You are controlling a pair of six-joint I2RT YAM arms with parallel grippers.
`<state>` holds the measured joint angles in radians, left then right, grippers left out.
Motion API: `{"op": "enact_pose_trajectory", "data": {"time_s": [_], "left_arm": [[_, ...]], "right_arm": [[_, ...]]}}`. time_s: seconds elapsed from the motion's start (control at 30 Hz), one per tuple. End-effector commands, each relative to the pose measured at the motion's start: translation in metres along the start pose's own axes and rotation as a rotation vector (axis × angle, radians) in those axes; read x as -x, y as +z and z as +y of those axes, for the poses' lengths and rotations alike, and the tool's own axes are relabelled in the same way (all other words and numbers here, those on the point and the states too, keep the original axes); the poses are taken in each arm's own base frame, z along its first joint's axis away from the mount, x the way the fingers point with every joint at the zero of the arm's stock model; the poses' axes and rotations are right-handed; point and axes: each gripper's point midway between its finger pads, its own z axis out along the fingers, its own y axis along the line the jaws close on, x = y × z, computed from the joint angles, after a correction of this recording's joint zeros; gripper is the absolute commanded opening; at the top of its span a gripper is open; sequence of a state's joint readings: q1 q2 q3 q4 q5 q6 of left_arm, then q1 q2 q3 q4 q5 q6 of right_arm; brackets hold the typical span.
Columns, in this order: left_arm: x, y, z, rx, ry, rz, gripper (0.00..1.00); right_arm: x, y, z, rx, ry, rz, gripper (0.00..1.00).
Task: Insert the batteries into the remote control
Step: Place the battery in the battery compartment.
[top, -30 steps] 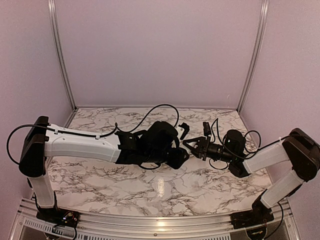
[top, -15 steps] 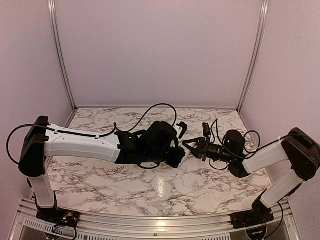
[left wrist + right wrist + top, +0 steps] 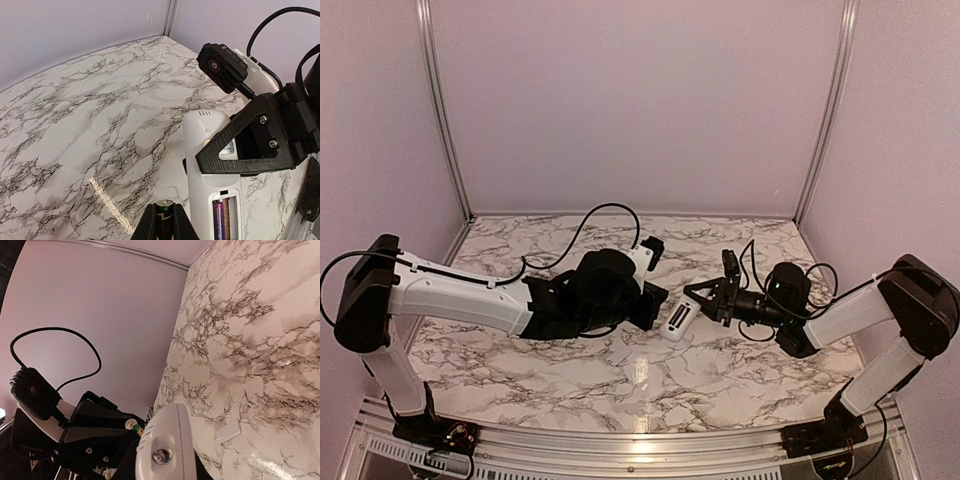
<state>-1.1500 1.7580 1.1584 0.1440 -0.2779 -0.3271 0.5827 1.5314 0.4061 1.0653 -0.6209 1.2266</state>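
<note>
1. Left wrist view: the left end effector point(image 3: 164, 211) is closed tight on a dark battery point(image 3: 164, 222), which stands upright between its fingers with the gold cap showing.
2. Just to its right, the right end effector point(image 3: 702, 300) is clamped across the white remote control point(image 3: 202, 132), holding it over the marble desk point(image 3: 75, 125).
3. The remote's back compartment is open, and a purple battery point(image 3: 217, 220) lies inside it.
4. A small white piece point(image 3: 227, 430) lies flat on the desk beyond the remote.
</note>
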Motion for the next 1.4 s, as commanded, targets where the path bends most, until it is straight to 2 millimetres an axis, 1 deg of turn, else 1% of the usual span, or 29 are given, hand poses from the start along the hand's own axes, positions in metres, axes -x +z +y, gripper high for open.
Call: {"op": "enact_pose_trajectory", "data": {"time_s": [0.0,0.17,0.27,0.37,0.67,0.8,1.07,1.37], "left_arm": [[0.042,-0.020,-0.025,-0.103,0.014,-0.191,0.04],[0.047,-0.031,-0.041,-0.185,0.023,-0.254,0.04],[0.044,-0.030,-0.048,-0.220,0.034,-0.259,0.05],[0.041,-0.025,-0.052,-0.234,0.039,-0.258,0.06],[0.028,-0.013,-0.050,-0.222,0.057,-0.239,0.08],[0.023,-0.010,-0.053,-0.229,0.062,-0.231,0.08],[0.017,-0.005,-0.055,-0.231,0.054,-0.225,0.08],[0.006,0.001,-0.054,-0.222,0.041,-0.207,0.11]], "right_arm": [[-0.001,0.002,0.007,0.028,0.006,-0.002,0.00],[0.002,0.004,0.008,0.036,0.018,-0.010,0.00],[0.004,0.005,0.012,0.056,0.026,-0.014,0.00],[0.002,0.008,0.016,0.071,0.030,-0.007,0.00],[0.001,0.007,0.027,0.111,0.056,-0.014,0.00],[0.003,0.007,0.031,0.116,0.057,-0.021,0.00],[0.004,0.007,0.030,0.115,0.065,-0.032,0.00],[0.006,0.004,0.035,0.135,0.071,-0.050,0.00]]}}
